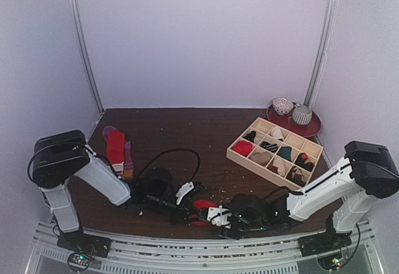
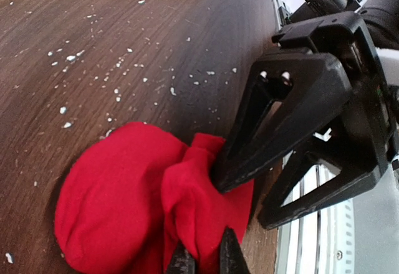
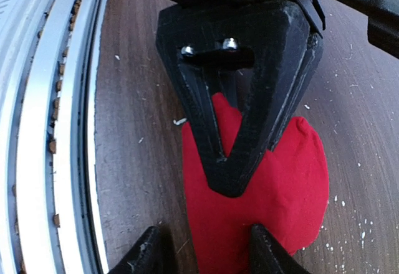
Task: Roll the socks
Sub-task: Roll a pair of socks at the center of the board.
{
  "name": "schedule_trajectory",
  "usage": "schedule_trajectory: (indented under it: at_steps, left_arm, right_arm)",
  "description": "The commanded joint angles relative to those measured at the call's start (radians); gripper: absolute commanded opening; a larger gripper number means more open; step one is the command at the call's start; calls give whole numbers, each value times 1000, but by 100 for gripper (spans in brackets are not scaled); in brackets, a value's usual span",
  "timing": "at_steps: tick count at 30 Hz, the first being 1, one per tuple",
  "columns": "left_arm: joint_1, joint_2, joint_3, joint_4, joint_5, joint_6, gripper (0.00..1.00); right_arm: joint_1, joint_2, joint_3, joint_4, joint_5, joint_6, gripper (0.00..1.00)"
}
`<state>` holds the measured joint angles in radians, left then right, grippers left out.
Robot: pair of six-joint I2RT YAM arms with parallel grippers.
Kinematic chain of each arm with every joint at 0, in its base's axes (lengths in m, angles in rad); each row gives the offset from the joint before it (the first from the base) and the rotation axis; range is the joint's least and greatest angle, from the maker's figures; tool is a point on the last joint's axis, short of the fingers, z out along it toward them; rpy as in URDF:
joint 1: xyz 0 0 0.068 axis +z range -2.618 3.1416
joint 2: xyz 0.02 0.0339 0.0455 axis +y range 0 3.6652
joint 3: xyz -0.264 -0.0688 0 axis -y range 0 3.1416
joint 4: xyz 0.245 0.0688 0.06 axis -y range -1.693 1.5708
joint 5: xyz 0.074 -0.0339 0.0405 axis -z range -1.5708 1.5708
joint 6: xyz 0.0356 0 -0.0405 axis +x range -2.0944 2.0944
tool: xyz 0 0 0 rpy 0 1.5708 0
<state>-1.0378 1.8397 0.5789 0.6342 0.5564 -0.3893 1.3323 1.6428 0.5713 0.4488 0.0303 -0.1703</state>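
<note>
A plain red sock (image 1: 202, 209) lies bunched at the table's near edge between both grippers. In the left wrist view my left gripper (image 2: 204, 258) is shut on a raised fold of this sock (image 2: 124, 205). My right gripper (image 3: 206, 255) is open. Its fingers straddle the sock's (image 3: 287, 180) near end, one on the fabric and one on bare wood. In the top view the left gripper (image 1: 192, 210) and the right gripper (image 1: 215, 215) nearly touch. More socks lie at the back left: a red one (image 1: 115, 146) on one with purple and orange parts (image 1: 128, 162).
A pale wooden grid tray (image 1: 240, 154) with rolled socks stands at the right. A red plate (image 1: 312, 127) with a small bowl and a striped cup is behind it. A black cable (image 1: 168, 155) loops over the table's middle. The metal rail (image 3: 43, 131) runs along the near edge.
</note>
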Motion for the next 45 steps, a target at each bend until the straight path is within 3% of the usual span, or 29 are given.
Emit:
schedule_trajectory:
  at_steps: [1,6,9,10,13,17,22,29,45]
  left_arm:
    - [11,55,-37,-147,4,-2,7]
    - [12,-59,-111,11,31,33,41]
    - [12,-168,-159,48,-25,110,50]
    - [11,-210,-167,53,-48,138,58]
    - [-10,-286,-209,119,-137,234,65]
    - [-70,-300,-237,217,-233,362,66]
    - [-91,-184,-208,290,-232,393,65]
    - [-115,-84,-227,336,-241,376,60]
    - [-139,-126,-321,333,-446,335,57]
  right_arm:
    - [4,84,32,-64,112,42,41]
    - [-28,72,16,-117,36,128,25]
    - [-64,54,32,-191,-107,184,22]
    - [-79,53,42,-221,-167,200,22]
    - [-128,63,77,-283,-350,264,22]
    - [-194,114,127,-359,-531,339,22]
    - [-230,188,200,-471,-605,349,22]
    - [-262,225,255,-564,-614,340,22]
    - [-305,253,278,-640,-640,291,22]
